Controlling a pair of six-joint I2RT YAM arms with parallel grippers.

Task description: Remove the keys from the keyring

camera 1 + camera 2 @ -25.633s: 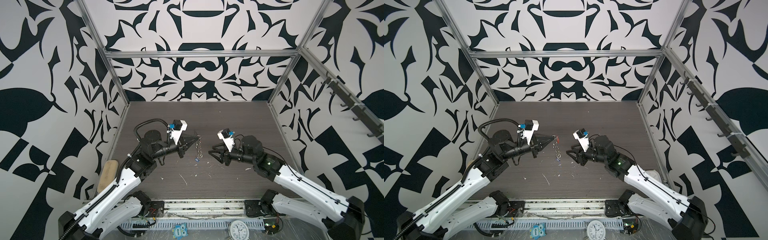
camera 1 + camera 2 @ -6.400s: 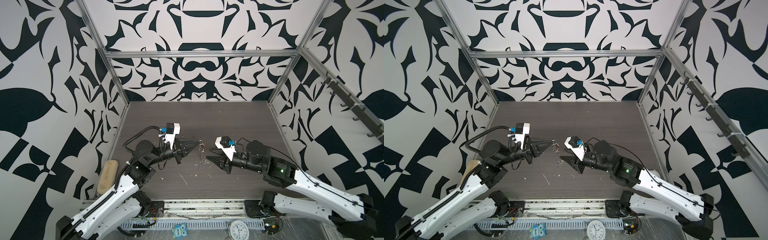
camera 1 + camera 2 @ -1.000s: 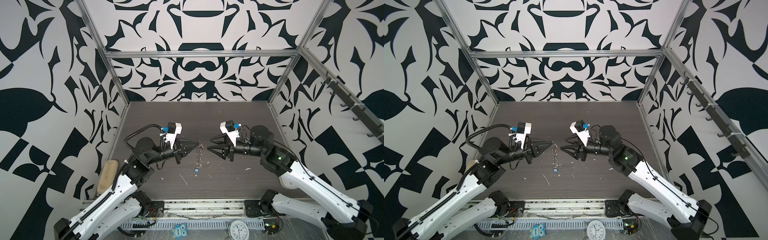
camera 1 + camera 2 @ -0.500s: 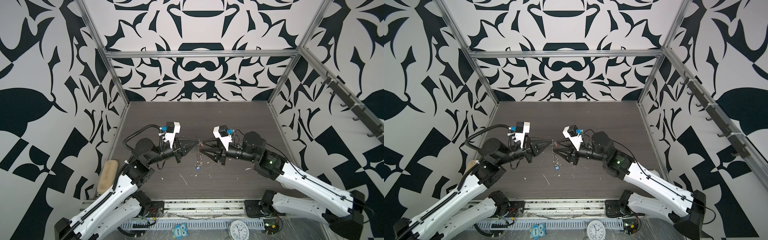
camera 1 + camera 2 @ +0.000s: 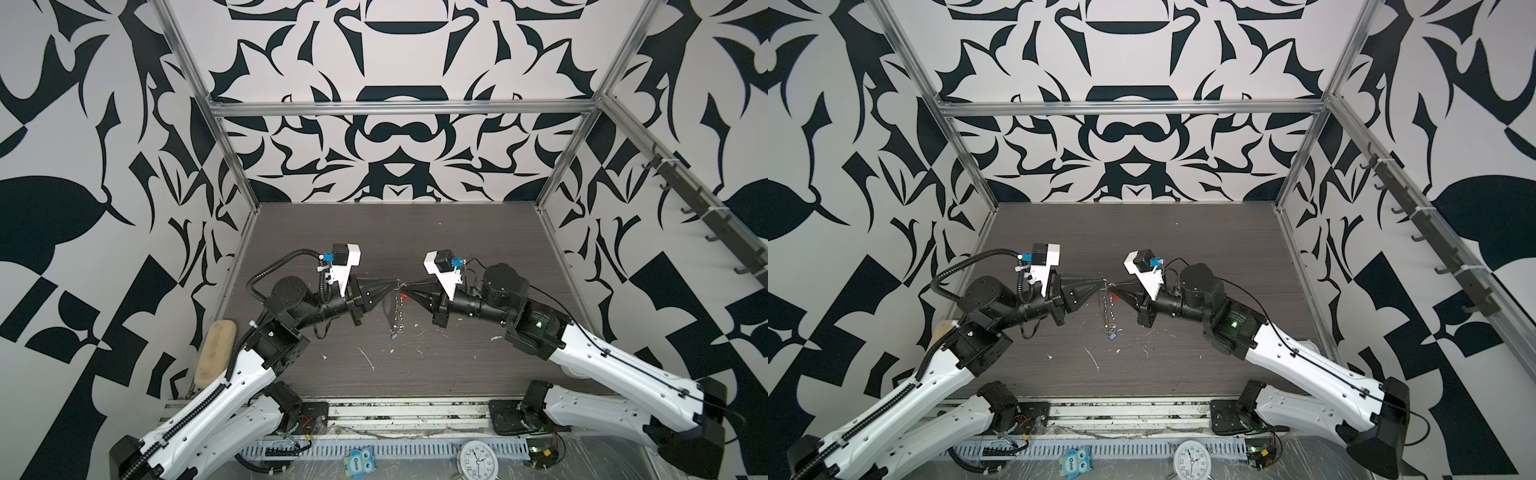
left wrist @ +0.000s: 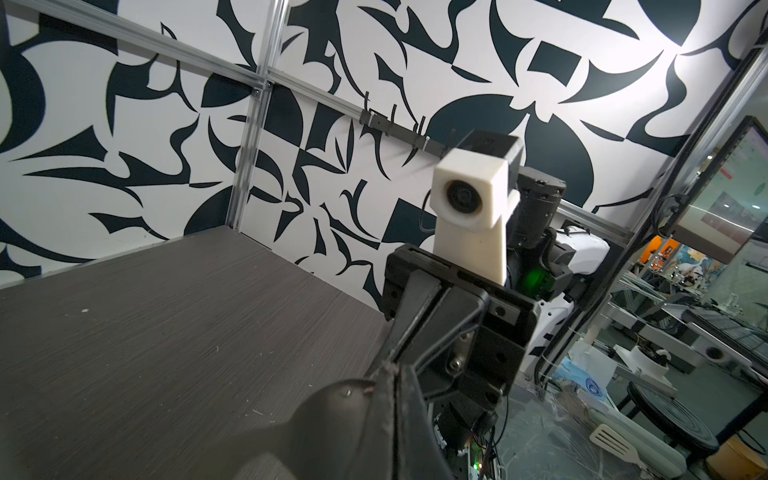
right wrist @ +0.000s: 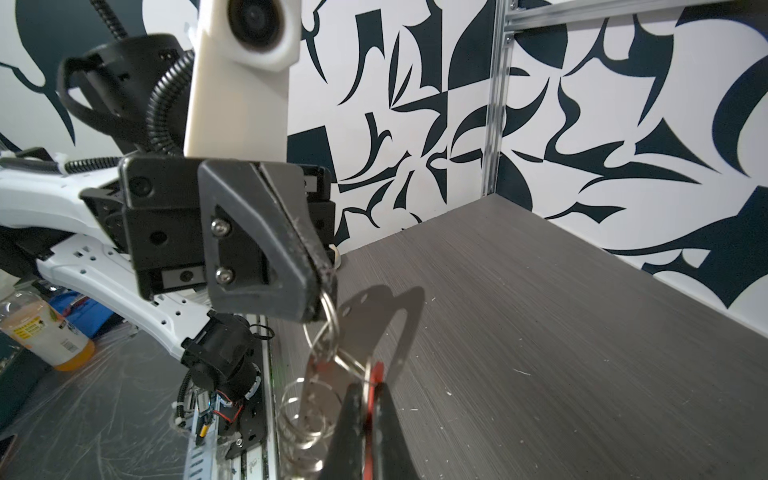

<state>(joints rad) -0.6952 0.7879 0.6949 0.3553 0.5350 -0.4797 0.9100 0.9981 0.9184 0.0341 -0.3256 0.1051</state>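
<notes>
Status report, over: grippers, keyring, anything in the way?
Left gripper shut on keyring ring. Right gripper shut on red tag. Keyring hangs between them, blue tag lowest. No obstacle seen.

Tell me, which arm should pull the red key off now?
Right: its jaws are shut on the red key; the left jaws hold the keyring up by a ring.

keyring (image 7: 370,320): polished metal plate, bright wire rings | red key tag (image 7: 377,372): glossy plastic | left gripper (image 7: 325,291): matt black plastic, frayed along the pad edge | camera mount (image 7: 237,104): matt white plastic | table (image 7: 561,332): matt grey wood grain, flecked with pale scratches | frame post (image 7: 496,104): brushed metal
</notes>
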